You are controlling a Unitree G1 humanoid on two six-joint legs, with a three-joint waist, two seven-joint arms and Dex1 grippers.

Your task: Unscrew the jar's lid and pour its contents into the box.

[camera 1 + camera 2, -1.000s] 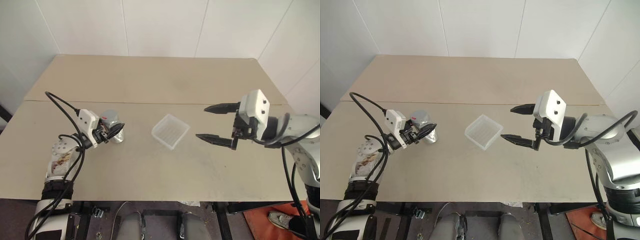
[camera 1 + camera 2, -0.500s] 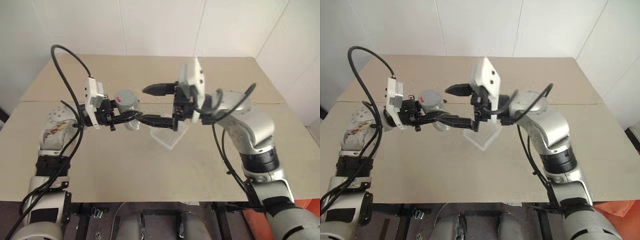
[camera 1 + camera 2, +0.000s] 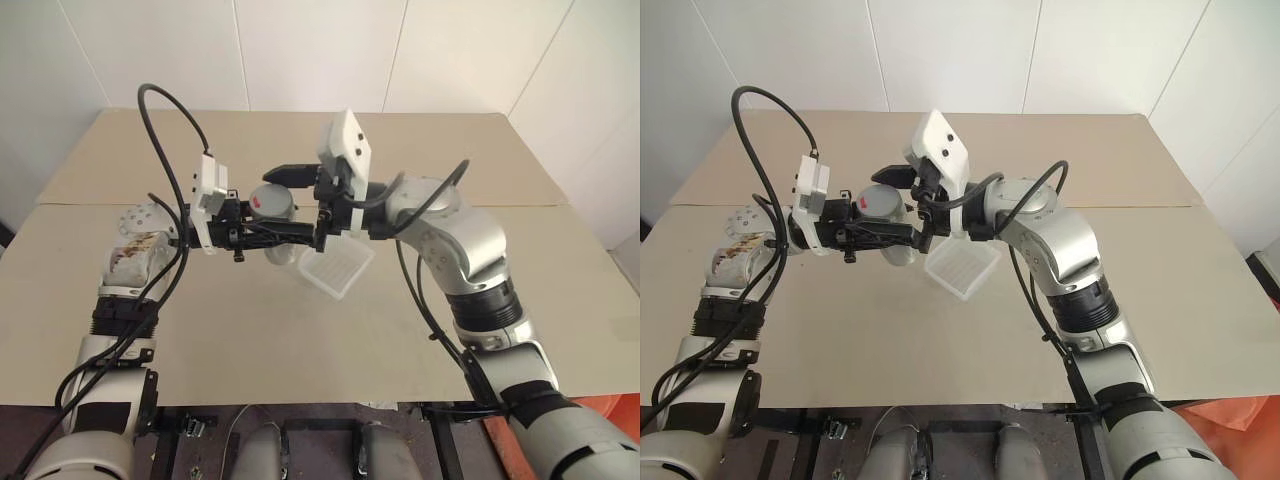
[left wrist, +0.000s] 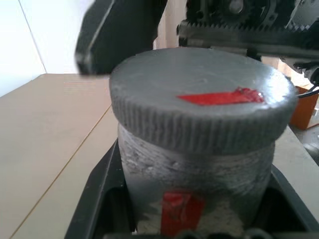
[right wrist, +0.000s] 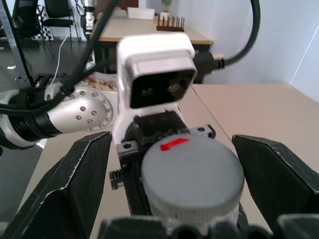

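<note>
Room: beige table against white panelled wall.
Tabletop has a seam across it, even light. Right wrist view: a second table behind, black chairs, a dark floor. Orange floor patch by the table's right edge.

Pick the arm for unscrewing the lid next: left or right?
Right. The left pincer is shut on the jar, and the right pincer is open with its fingers either side of the lid.
</note>
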